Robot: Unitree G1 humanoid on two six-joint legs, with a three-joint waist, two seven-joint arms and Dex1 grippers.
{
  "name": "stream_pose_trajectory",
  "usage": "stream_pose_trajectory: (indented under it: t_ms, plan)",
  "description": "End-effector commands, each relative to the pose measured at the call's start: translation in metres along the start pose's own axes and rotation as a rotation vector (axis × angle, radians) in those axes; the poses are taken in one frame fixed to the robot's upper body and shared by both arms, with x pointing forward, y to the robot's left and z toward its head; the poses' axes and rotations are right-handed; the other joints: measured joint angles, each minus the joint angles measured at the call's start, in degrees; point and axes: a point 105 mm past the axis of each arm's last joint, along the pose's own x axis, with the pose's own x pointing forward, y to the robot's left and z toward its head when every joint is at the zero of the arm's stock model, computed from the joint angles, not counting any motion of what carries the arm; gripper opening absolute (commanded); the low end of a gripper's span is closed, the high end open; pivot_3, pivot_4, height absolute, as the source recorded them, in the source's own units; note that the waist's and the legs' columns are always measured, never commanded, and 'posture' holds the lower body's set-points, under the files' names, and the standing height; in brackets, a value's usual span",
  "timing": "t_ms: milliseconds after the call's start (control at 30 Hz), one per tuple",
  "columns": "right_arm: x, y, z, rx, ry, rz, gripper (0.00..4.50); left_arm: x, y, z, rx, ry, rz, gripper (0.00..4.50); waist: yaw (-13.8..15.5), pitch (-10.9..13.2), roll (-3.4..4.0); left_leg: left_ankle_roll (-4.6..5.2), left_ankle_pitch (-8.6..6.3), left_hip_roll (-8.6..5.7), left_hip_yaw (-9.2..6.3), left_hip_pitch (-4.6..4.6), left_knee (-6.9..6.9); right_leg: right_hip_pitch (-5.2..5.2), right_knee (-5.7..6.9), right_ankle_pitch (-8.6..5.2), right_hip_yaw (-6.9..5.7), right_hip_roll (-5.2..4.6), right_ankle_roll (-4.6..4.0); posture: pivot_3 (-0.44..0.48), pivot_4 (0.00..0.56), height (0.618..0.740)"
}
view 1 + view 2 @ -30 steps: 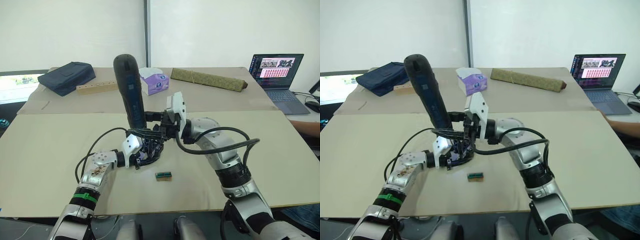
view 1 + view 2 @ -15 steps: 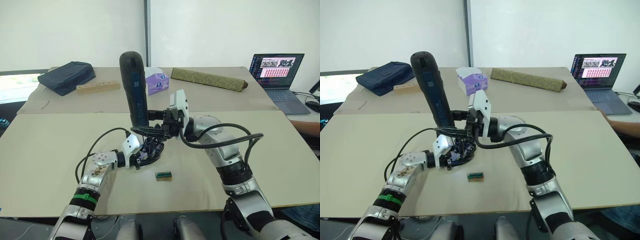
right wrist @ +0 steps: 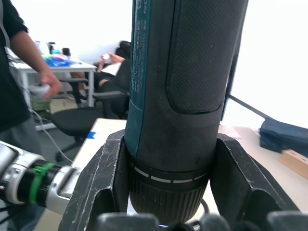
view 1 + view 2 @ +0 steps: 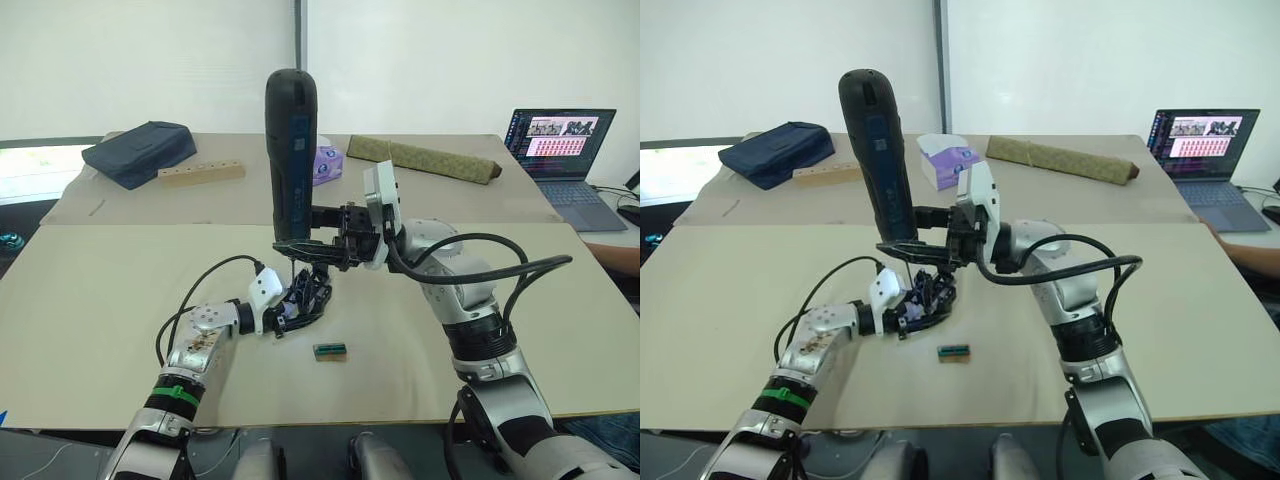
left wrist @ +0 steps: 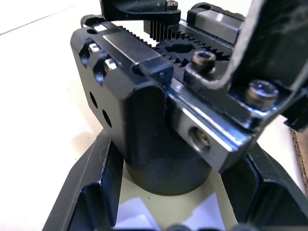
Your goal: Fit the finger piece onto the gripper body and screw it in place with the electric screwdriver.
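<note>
The electric screwdriver (image 4: 291, 150) stands nearly upright over the middle of the table, bit end down. My right gripper (image 4: 300, 232) is shut on its lower collar; in the right wrist view the fingers (image 3: 103, 178) clamp the screwdriver (image 3: 192, 72) from both sides. Just below its tip sits the gripper body (image 4: 310, 295) on the table, with my left gripper (image 4: 295, 305) shut around its round base (image 5: 166, 168). The finger piece (image 5: 269, 43) rests on the body's toothed slide, two screw heads showing at its foot. Whether the bit touches a screw cannot be told.
A small green-and-brown block (image 4: 328, 350) lies just in front of the gripper body. At the back are a navy bag (image 4: 140, 150), a wooden strip with holes (image 4: 200, 172), a tissue box (image 4: 948, 160) and an olive rolled bundle (image 4: 420, 157). A laptop (image 4: 565, 150) stands at the far right.
My right gripper has swung the screwdriver from leaning left to nearly upright and carried it slightly right, over the gripper body. The left gripper has kept its hold in place.
</note>
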Motion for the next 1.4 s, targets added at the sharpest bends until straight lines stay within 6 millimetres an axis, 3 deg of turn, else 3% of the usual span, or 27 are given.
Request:
stream_pose_trajectory:
  t_ms: [33, 100, 133, 233, 367, 467, 633, 733, 833, 933, 1233, 1400]
  plan:
    - [-0.003, 0.004, 0.03, -0.077, -0.062, 0.044, 1.94, -0.001, -0.002, -0.029, -0.074, 0.097, 0.026, 2.3, 0.21, 0.0, 0.0, 0.0, 0.0, -0.01, 0.0, 0.0, 0.0, 0.0, 0.0, 0.0, 0.0, -0.01, 0.0, 0.0, 0.15, 0.74]
    - [-0.008, 0.006, 0.036, -0.073, -0.049, 0.066, 1.94, -0.001, 0.001, -0.03, -0.101, 0.088, 0.054, 2.3, 0.45, 0.0, 0.0, 0.0, 0.0, -0.01, 0.01, 0.0, 0.0, 0.0, -0.01, 0.0, 0.0, -0.02, 0.0, 0.0, 0.15, 0.74]
    - [-0.01, 0.007, 0.038, -0.069, -0.044, 0.078, 1.94, -0.001, 0.002, -0.029, -0.111, 0.08, 0.06, 3.3, 0.64, 0.0, 0.0, 0.0, 0.0, -0.01, 0.01, 0.0, 0.0, 0.0, -0.01, 0.0, 0.0, -0.02, 0.0, 0.0, 0.15, 0.74]
    - [-0.018, 0.015, 0.053, -0.043, -0.044, 0.136, 1.94, -0.005, 0.003, -0.027, -0.082, 0.066, 0.059, 4.46, 0.87, 0.01, 0.02, 0.0, 0.0, 0.0, 0.01, 0.01, 0.0, -0.01, -0.01, 0.0, 0.0, -0.01, 0.0, 0.0, 0.15, 0.74]
    - [-0.031, 0.019, 0.081, -0.002, -0.043, 0.16, 1.94, -0.024, 0.002, -0.025, -0.057, 0.034, 0.053, 4.46, 0.47, 0.06, 0.08, 0.0, 0.0, 0.08, 0.01, 0.02, 0.0, -0.06, 0.0, 0.01, 0.0, 0.02, -0.05, 0.0, 0.15, 0.74]
    - [-0.058, 0.006, 0.084, 0.012, 0.131, 0.059, 1.94, -0.053, 0.004, -0.023, -0.056, 0.016, 0.066, 4.46, -0.47, 0.06, 0.07, 0.0, 0.0, 0.13, -0.07, -0.02, -0.08, -0.14, -0.03, 0.01, 0.0, 0.0, -0.14, 0.0, 0.15, 0.74]
    - [-0.136, -0.03, 0.055, 0.02, 0.654, -0.31, 1.94, -0.107, 0.002, -0.006, -0.028, -0.063, 0.075, 4.46, -0.86, 0.16, 0.14, 0.0, -0.02, 0.21, -0.09, 0.01, -0.26, -0.32, -0.09, -0.14, 0.03, -0.12, -0.37, 0.0, 0.15, 0.74]
    - [-0.19, -0.029, 0.032, 0.173, 0.941, -0.448, 1.94, -0.13, -0.004, 0.014, 0.02, -0.113, 0.047, 4.46, -0.54, 0.3, 0.21, 0.0, -0.02, 0.21, 0.0, -0.38, -0.29, -0.84, -0.01, -0.27, 0.09, -0.18, -0.61, 0.0, 0.15, 0.74]
    - [-0.238, -0.025, 0.01, 0.333, 1.122, -0.578, 1.94, -0.142, -0.01, 0.034, 0.064, -0.135, 0.006, 4.46, -0.16, 0.52, 0.2, -0.01, -0.01, 0.21, 0.02, -0.7, -0.26, -1.1, -0.03, -0.25, 0.08, -0.23, -0.57, 0.0, 0.15, 0.74]
    - [-0.271, -0.024, -0.01, 0.412, 1.243, -0.675, 1.94, -0.146, -0.015, 0.049, 0.093, -0.146, -0.028, 4.46, -0.15, 0.62, 0.32, -0.01, -0.01, 0.13, 0.09, -0.86, -0.21, -1.23, -0.08, -0.14, 0.14, -0.27, -0.36, 0.0, 0.15, 0.74]
    - [-0.306, -0.024, -0.053, 0.485, 1.343, -0.728, 1.94, -0.142, -0.019, 0.06, 0.051, -0.126, -0.021, 4.46, -0.51, 0.79, 0.43, 0.0, 0.01, 0.08, 0.42, -1.14, -0.11, -1.51, 0.04, -0.04, 0.16, -0.05, -0.13, 0.0, 0.15, 0.74]
    - [-0.31, -0.027, -0.059, 0.504, 1.334, -0.732, 1.94, -0.143, -0.018, 0.061, 0.008, -0.09, 0.002, 4.46, -0.47, 0.84, 0.46, -0.03, 0.06, 0.06, 0.4, -1.12, -0.07, -1.49, 0.15, -0.01, 0.16, -0.01, -0.16, 0.0, 0.15, 0.74]
